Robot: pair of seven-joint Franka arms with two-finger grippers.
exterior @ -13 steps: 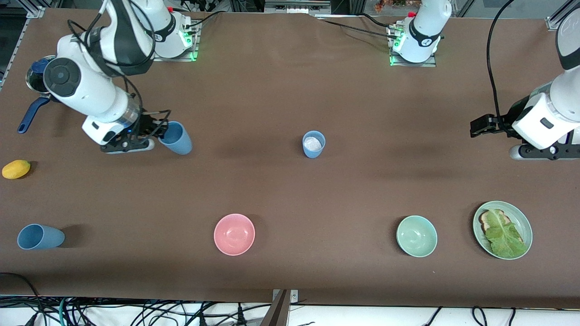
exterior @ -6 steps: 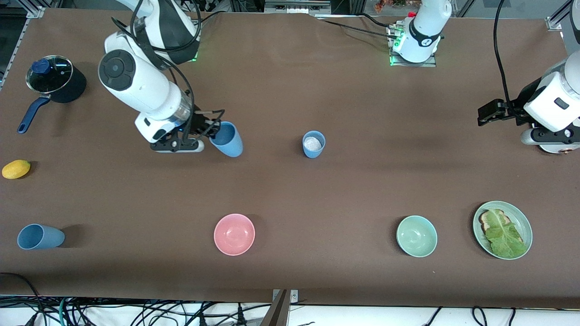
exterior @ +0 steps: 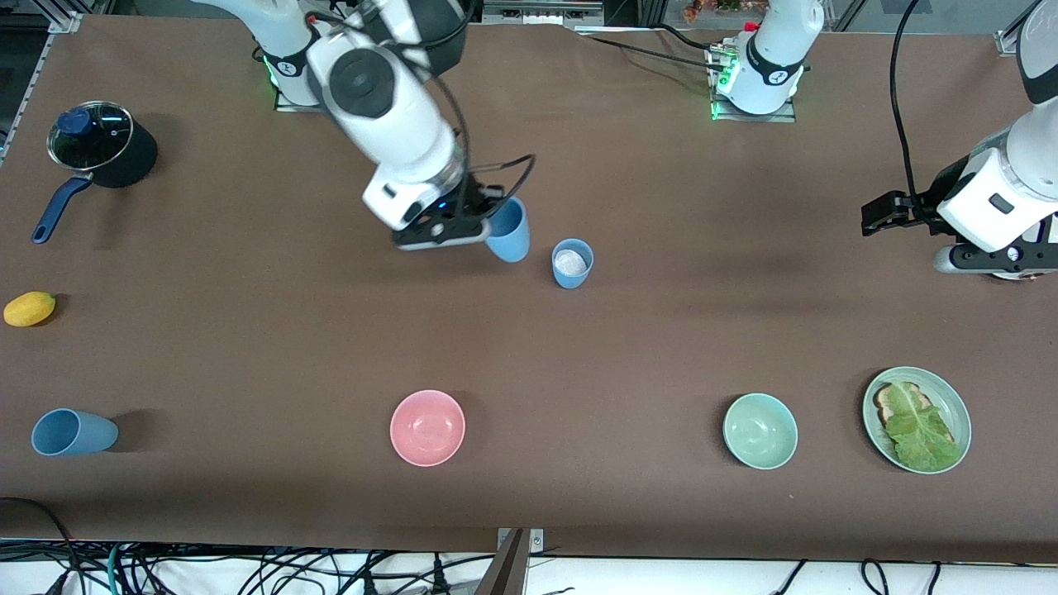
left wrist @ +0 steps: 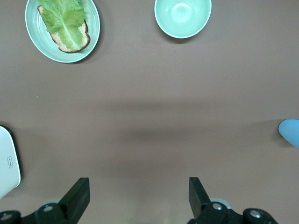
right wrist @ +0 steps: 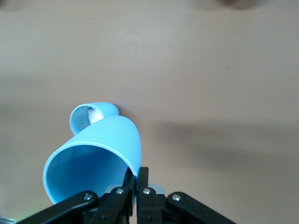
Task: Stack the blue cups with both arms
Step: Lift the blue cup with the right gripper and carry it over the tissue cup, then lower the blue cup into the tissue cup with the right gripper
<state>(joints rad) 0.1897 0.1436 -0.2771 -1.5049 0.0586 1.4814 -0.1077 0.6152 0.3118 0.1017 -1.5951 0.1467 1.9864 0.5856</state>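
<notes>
My right gripper (exterior: 489, 216) is shut on the rim of a light-blue cup (exterior: 508, 231) and holds it tilted above the table, just beside a second blue cup (exterior: 572, 263) that stands upright mid-table with something white inside. The right wrist view shows the held cup (right wrist: 96, 158) pinched at its rim by my gripper (right wrist: 138, 176), with the standing cup (right wrist: 86, 116) past it. A third blue cup (exterior: 73, 432) lies on its side near the front camera at the right arm's end. My left gripper (exterior: 878, 213) is open and empty, waiting above the table at the left arm's end (left wrist: 139, 193).
A pink bowl (exterior: 427, 427), a pale-green bowl (exterior: 760, 430) and a green plate with toast and lettuce (exterior: 916, 419) sit near the front camera. A lidded black pot (exterior: 99, 149) and a yellow lemon (exterior: 29, 308) are at the right arm's end.
My right gripper has carried the blue cup from the right arm's end toward mid-table, close to the standing cup. The left arm has shifted only slightly.
</notes>
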